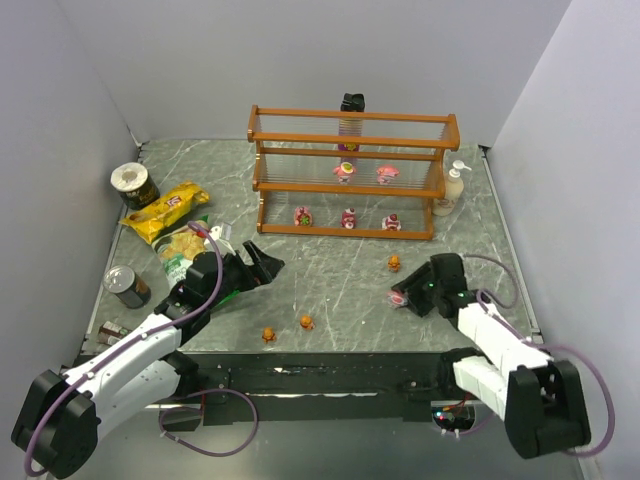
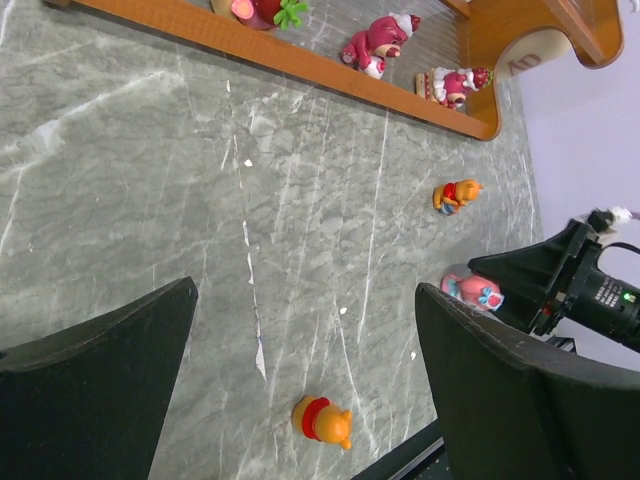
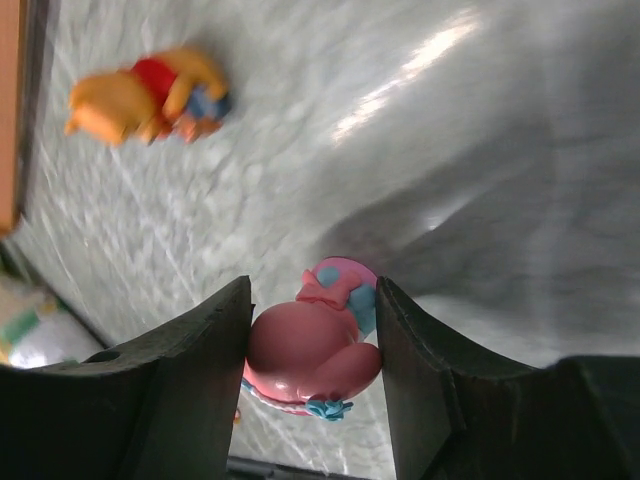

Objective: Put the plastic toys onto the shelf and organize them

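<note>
Jaws on right gripper (image 3: 313, 310): pinching pink toy (image 3: 310, 350) from both sides, on table (image 1: 330, 280), well apart from shelf (image 1: 350, 232). On left gripper (image 2: 305, 290): spread wide, holding nothing, over bare table.

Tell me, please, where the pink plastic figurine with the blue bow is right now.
Right side of the top view, the pink plastic figurine with the blue bow sits on the grey marbled table between the fingers of the right gripper, just nearer than the orange bear figurine.
</note>
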`<action>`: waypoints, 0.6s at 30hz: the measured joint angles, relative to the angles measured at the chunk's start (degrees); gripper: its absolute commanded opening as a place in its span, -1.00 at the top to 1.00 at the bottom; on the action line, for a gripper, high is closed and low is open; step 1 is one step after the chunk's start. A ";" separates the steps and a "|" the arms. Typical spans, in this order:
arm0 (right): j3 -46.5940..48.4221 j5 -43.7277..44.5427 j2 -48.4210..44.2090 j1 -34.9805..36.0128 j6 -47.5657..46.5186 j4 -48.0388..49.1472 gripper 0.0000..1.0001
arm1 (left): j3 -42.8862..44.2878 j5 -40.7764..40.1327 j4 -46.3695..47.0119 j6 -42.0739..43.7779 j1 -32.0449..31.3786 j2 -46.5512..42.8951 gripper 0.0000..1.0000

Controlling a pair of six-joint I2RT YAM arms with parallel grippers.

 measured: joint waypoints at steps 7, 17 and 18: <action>5.20 -1.79 12.15 12.26 0.79 6.97 0.00 | 0.00 -0.11 -0.15 0.02 0.00 0.04 -0.93; 17.55 -6.03 31.58 23.80 -0.96 15.50 0.06 | 0.00 -0.57 -0.20 0.02 0.11 0.44 -0.93; 18.47 -6.36 32.63 24.24 -1.36 15.87 0.05 | 0.00 -0.59 -0.20 0.04 0.11 0.46 -0.93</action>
